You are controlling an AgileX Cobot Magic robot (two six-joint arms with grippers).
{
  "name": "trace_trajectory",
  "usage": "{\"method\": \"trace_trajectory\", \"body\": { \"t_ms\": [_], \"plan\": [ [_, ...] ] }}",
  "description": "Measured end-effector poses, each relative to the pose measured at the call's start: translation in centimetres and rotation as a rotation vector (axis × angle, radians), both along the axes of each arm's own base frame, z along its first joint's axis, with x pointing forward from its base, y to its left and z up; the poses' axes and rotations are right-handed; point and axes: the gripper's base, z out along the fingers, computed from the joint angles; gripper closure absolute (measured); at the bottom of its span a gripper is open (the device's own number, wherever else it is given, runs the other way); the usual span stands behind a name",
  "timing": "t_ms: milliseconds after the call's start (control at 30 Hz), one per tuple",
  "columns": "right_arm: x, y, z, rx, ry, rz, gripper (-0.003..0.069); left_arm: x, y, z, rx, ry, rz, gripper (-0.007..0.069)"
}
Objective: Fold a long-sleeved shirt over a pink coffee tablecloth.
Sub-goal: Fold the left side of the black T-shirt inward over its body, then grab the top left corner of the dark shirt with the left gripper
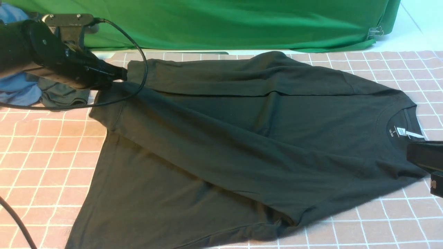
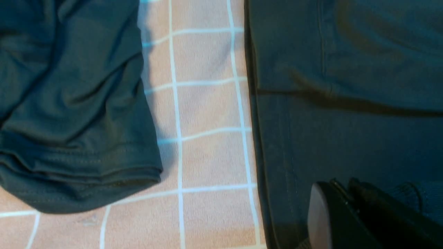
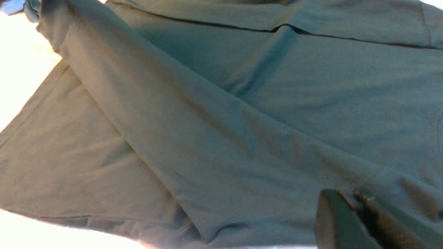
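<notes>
The long-sleeved shirt (image 1: pixel 242 138) lies spread on the pink coffee tablecloth (image 1: pixel 45 155), collar and white neck label to the right. Its near sleeve runs as a raised diagonal ridge across the body toward the far left. My left gripper (image 1: pixel 123 75) is shut on the cuff end of that sleeve; in the left wrist view the closed gripper (image 2: pixel 341 188) sits against the ribbed cuff over the shirt (image 2: pixel 346 121), beside the checked cloth (image 2: pixel 207 155). My right gripper (image 1: pixel 410 155) hovers nearly shut above the shoulder just below the collar, its tip (image 3: pixel 349 197) holding no shirt fabric.
A bright green cloth (image 1: pixel 225 24) hangs across the back, held by a clip (image 1: pixel 375 33). A smaller dark garment (image 1: pixel 62 97) bunched with blue fabric (image 1: pixel 17 90) lies at the far left, close to the shirt's hem (image 2: pixel 69 121). The left arm's cable (image 1: pixel 142 69) loops over the shirt.
</notes>
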Motion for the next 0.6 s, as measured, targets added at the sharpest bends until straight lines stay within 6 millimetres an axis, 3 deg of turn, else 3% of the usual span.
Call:
{"method": "trace_trajectory", "body": {
  "t_ms": [267,400,467,600],
  "plan": [
    [0.0,0.0,0.0,0.001,-0.003,-0.001,0.0568,0.1,0.0,0.1,0.0,-0.016,0.003,0.0549],
    [0.0,0.0,0.0,0.001,-0.003,-0.001,0.0568,0.3,0.1,0.2,0.019,-0.039,-0.002,0.0442],
    [0.0,0.0,0.0,0.001,-0.003,-0.001,0.0568,0.4,0.2,0.4,0.024,-0.058,0.0,0.0352],
    [0.0,0.0,0.0,0.006,0.0,-0.004,0.0568,1.1,0.2,1.4,-0.063,-0.108,0.091,0.0223]
  ]
}}
